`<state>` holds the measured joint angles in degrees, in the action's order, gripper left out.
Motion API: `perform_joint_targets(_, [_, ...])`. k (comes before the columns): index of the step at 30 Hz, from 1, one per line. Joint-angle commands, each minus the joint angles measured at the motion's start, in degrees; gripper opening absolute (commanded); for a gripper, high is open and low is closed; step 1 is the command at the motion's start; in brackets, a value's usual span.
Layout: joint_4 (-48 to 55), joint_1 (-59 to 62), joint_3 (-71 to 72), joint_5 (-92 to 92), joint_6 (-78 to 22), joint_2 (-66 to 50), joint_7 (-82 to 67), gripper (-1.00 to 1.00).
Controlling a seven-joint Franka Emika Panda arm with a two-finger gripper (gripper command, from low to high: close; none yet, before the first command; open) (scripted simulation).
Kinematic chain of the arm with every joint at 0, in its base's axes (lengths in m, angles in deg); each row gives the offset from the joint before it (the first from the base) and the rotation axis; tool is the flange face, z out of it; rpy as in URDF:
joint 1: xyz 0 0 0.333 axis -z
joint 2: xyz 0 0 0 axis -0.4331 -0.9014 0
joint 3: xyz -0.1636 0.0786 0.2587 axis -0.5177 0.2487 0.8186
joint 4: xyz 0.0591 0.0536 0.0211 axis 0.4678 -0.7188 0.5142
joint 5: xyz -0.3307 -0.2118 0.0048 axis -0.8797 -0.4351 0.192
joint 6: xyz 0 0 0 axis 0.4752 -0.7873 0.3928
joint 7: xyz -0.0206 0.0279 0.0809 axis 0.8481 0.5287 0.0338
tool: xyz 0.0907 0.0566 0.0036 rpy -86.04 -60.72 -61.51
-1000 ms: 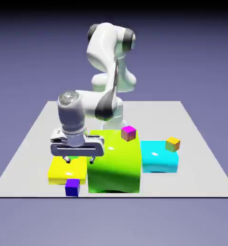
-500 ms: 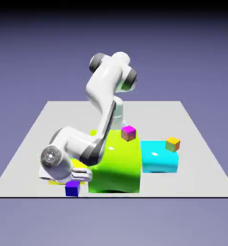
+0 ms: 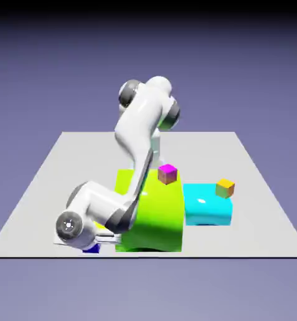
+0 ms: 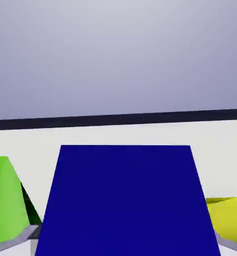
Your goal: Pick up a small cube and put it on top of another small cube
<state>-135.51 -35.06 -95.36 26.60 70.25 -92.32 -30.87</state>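
Dark-blue small cube [image 4: 125, 200] sits between the gripper's [image 4: 128, 239] jaws, pinched by both.

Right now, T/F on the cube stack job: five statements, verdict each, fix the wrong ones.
1. The dark blue cube sits between the gripper's fingertips. True.
2. The magenta-topped cube is on the cyan block. False: it shows at the big green block.
3. The blue cube is already stacked on the magenta-topped one. False: they are well apart.
4. The orange-and-yellow cube shows at the cyan block. True.
5. The gripper is wide open. False: it is closed on the blue cube.
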Motion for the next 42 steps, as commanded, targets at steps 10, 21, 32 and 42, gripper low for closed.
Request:
perform_joint_targets(10, [-1.6, -3.2, 20.8, 13.3, -3.2, 5.4, 5.1, -1.0])
perform_joint_targets(21, [-15.2, -0.3, 37.7, 3.1, -8.7, 27.6, 14.3, -1.0])
perform_joint_targets(32, [-30.2, 5.7, 40.9, -20.0, -12.7, 49.4, 21.1, -1.0])
perform_joint_targets(42, [-42.9, 6.3, 39.6, -21.4, -3.0, 52.5, 20.9, 1.0])
